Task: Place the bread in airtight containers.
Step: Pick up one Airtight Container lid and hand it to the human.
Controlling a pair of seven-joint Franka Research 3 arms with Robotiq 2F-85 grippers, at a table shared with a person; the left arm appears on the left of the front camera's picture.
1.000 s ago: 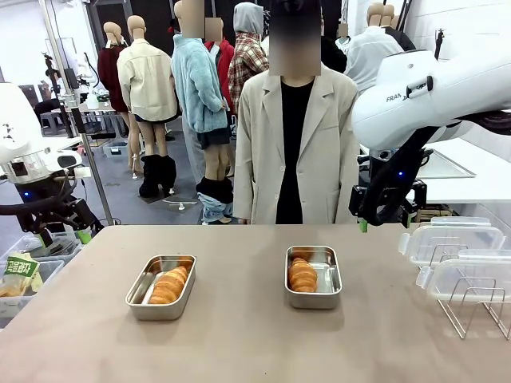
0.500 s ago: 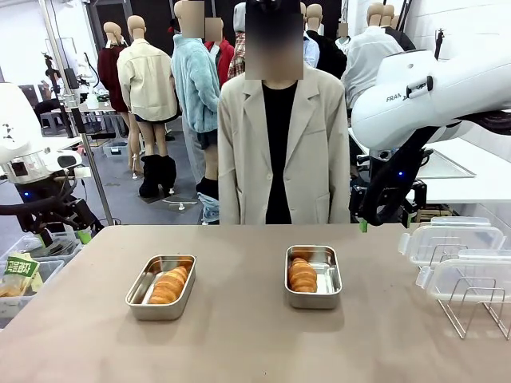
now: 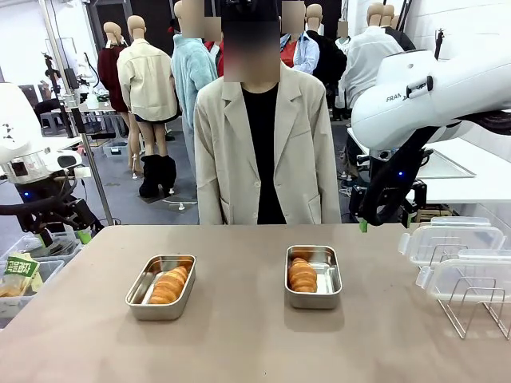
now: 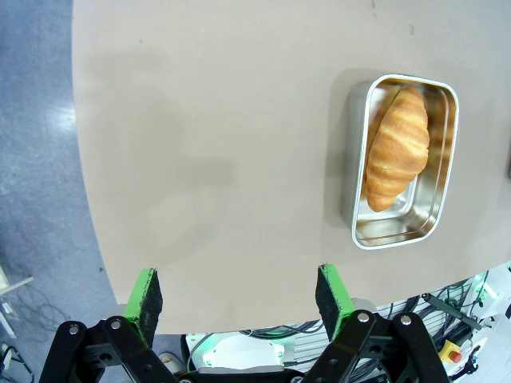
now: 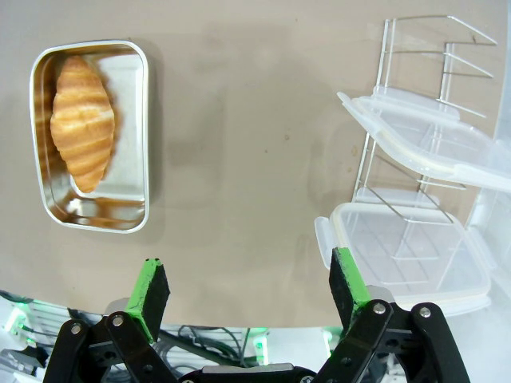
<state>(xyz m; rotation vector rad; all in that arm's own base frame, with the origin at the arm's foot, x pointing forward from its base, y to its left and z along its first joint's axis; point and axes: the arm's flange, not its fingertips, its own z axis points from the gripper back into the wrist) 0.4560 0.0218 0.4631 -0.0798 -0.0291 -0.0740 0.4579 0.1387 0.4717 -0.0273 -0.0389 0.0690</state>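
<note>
Two steel containers stand on the table, lids off, each with one golden croissant in it. The left container (image 3: 160, 307) holds bread (image 3: 169, 285); the right container (image 3: 327, 281) holds bread (image 3: 302, 274). My left gripper (image 3: 68, 233) hangs open off the table's left edge; its wrist view has the fingers (image 4: 237, 291) wide apart, with the container (image 4: 399, 225) and croissant (image 4: 397, 148) far ahead. My right gripper (image 3: 387, 219) hovers open over the table's right part. From the right wrist, the open gripper (image 5: 249, 287) faces its container (image 5: 124, 167) and croissant (image 5: 82, 120).
Two clear plastic lids (image 3: 451, 239) (image 3: 471, 279) rest on a wire rack (image 3: 471, 311) at the table's right; the right wrist view has the lids (image 5: 423, 144) on the rack (image 5: 415, 64). A person (image 3: 259, 144) stands at the far side. A bin (image 3: 20, 275) sits left of the table.
The person behind the table has stepped toward picture left. Both arms, containers and croissants have stayed where they were.
</note>
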